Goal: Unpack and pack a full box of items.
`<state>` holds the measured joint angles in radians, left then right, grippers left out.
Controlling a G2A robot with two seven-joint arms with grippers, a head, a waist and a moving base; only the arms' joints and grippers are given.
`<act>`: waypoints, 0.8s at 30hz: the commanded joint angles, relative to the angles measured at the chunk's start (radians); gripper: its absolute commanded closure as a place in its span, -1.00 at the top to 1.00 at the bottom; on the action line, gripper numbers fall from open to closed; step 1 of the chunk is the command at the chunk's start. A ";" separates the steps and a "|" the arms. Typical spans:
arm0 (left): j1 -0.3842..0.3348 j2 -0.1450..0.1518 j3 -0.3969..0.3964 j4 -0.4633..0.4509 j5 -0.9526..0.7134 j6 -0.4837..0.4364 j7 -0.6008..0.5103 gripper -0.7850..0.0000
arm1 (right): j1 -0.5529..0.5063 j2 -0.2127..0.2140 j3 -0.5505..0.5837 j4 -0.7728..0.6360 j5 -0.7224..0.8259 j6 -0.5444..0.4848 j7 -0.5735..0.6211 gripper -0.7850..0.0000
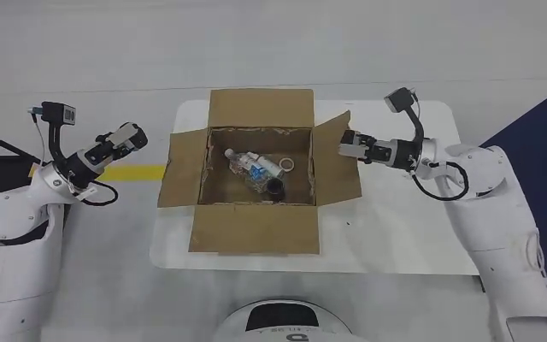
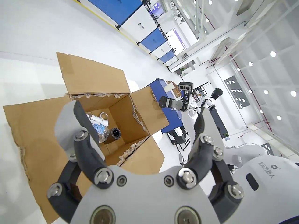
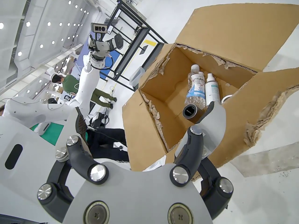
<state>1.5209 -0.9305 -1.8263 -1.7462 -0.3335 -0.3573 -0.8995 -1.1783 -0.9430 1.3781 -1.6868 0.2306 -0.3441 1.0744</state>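
An open cardboard box stands on the left part of the table with all flaps folded out. On its floor lie a clear water bottle, a white spray bottle, a tape roll and a black cylinder. My right gripper hovers open and empty over the box's right flap. My left gripper hangs open and empty off the table's left side, apart from the box. The right wrist view looks into the box past the open gripper: bottle, spray bottle, cylinder. The left gripper faces the box.
The white table has bare room right of and in front of the box. A yellow floor line runs left of the table. A blue panel stands at the far right. The box's inner edges are torn and ragged.
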 commanded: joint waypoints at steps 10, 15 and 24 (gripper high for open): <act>-0.027 -0.006 0.027 0.071 -0.007 0.099 0.104 1.00 | 0.051 -0.008 -0.088 -0.062 -0.096 0.013 0.023 1.00; -0.138 -0.014 0.114 0.185 -0.001 0.271 0.205 1.00 | 0.222 -0.033 -0.253 -0.058 -0.216 0.090 0.086 1.00; -0.197 -0.017 0.156 0.236 0.010 0.303 0.212 1.00 | 0.353 -0.060 -0.375 -0.005 -0.306 0.178 0.110 1.00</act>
<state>1.3240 -0.9476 -1.6704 -1.5098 -0.3235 -0.0547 -0.6875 -0.8246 -1.0036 1.0023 -1.6914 -0.0758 -0.1640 1.1850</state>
